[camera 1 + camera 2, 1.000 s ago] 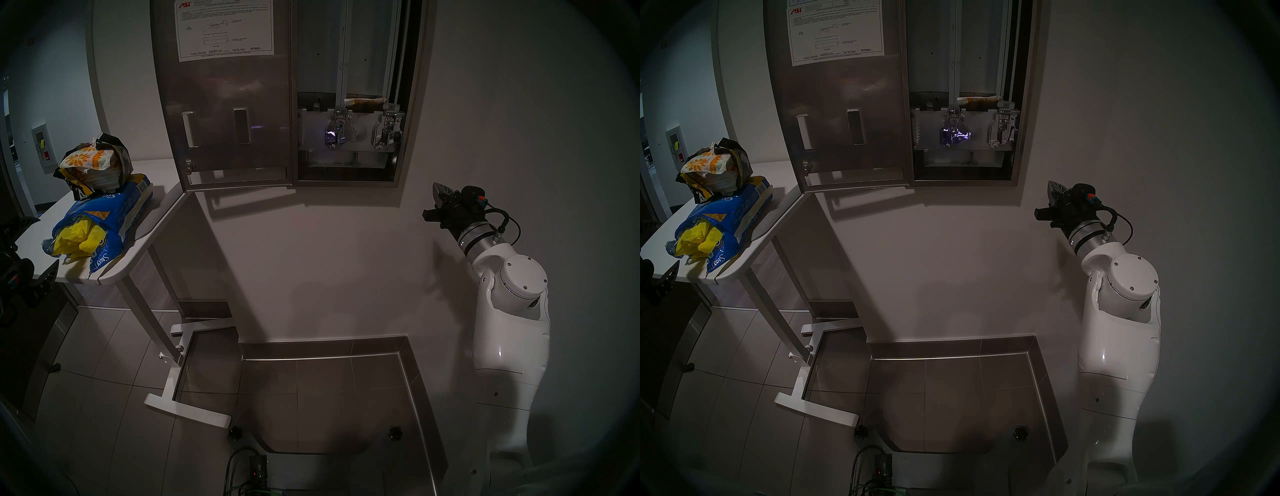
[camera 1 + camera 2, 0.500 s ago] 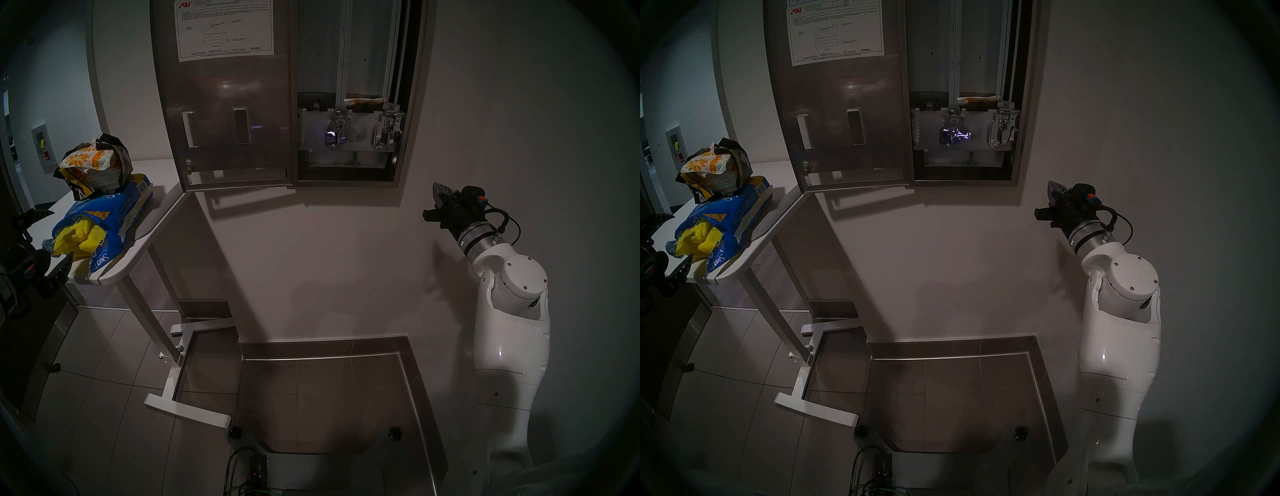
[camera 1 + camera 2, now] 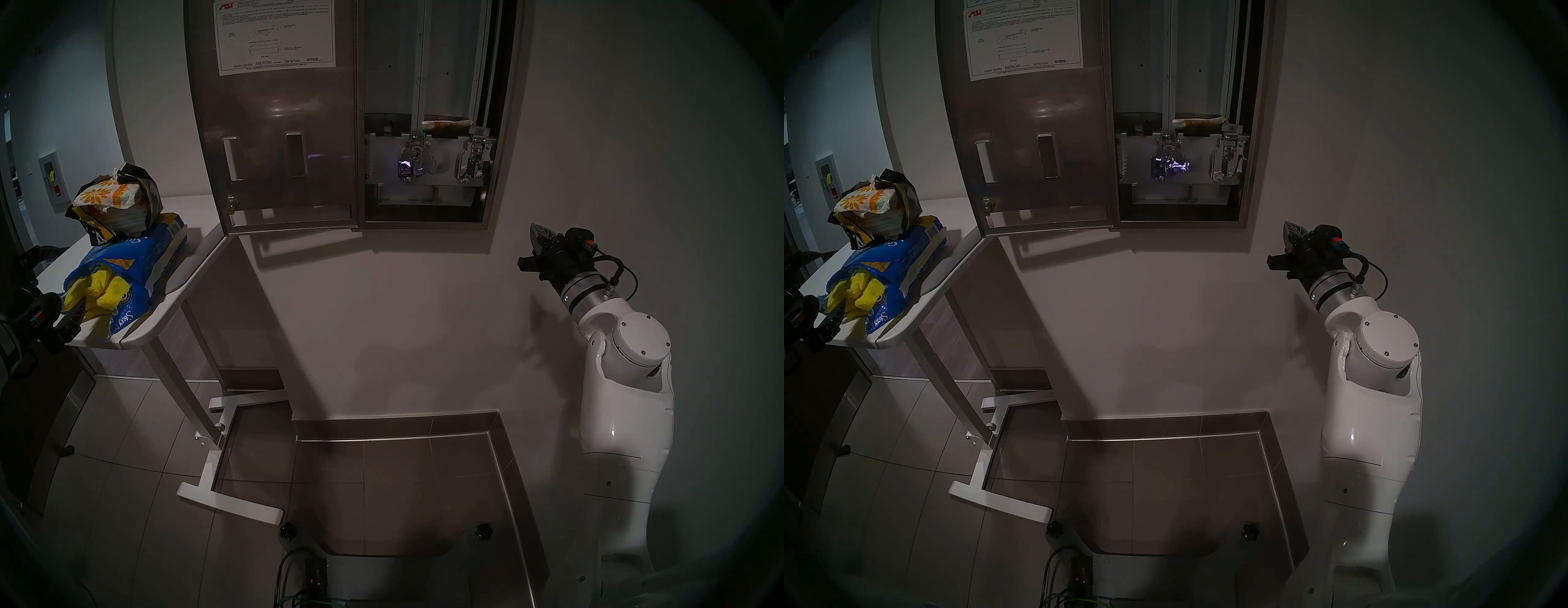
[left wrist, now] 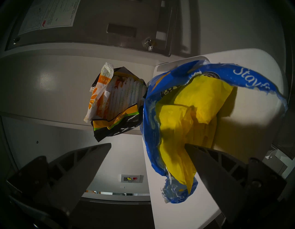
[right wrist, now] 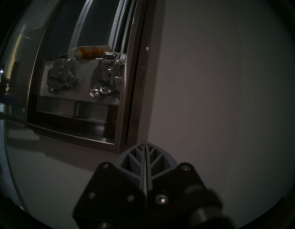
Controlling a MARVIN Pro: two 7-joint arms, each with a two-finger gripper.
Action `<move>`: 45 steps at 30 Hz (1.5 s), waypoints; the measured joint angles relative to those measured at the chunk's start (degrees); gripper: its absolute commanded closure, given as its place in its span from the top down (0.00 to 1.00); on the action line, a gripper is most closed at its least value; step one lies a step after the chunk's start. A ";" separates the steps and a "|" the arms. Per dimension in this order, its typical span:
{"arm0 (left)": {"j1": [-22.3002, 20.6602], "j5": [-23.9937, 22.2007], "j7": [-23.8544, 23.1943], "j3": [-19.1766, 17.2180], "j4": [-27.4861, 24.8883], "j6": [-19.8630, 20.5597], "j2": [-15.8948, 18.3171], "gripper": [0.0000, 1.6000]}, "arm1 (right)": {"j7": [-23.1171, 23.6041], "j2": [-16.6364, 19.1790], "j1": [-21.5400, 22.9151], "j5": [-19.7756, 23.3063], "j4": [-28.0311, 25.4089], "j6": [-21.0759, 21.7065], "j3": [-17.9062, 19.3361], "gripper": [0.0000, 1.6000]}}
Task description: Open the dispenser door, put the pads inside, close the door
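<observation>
Head camera views show the left gripper [image 3: 57, 288] has crept in from the left edge toward the white table [image 3: 186, 271] over the last second; its fingers now stand wide apart, one fingertip overlapping the yellow pads [image 3: 95, 293] that spill from the torn blue bag [image 3: 140, 263], though contact cannot be confirmed. In the left wrist view those pads [image 4: 188, 121] sit between the spread fingers, nothing gripped yet. The dispenser door [image 3: 275, 127] hangs fully open, and one flowered pad [image 3: 445, 124] already rests inside the dispenser [image 3: 502, 127]. The right gripper [image 5: 145, 153], pressed shut and empty, waits just below it. Probably a pickup of another pad is about to begin; closing the door comes later.
</observation>
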 measured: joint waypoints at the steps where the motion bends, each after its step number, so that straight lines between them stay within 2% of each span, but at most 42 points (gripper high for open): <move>1: -0.03 0.03 -0.01 0.03 0.01 0.06 0.00 1.00 | -0.02 0.01 0.00 0.01 0.00 0.00 -0.01 0.16; 18: 1.72 1.81 -0.15 1.57 -0.78 -2.25 -3.33 1.00 | -0.28 0.27 -0.07 0.25 -0.01 0.01 -0.20 0.16; 34: -1.09 5.21 3.41 5.47 0.67 -2.79 -3.24 1.00 | -0.49 0.50 -0.16 0.48 -0.01 0.01 -0.37 0.16; 45: -2.65 6.53 5.16 5.95 1.84 -3.34 -3.24 1.00 | -0.65 0.64 -0.21 0.63 -0.01 0.01 -0.47 0.16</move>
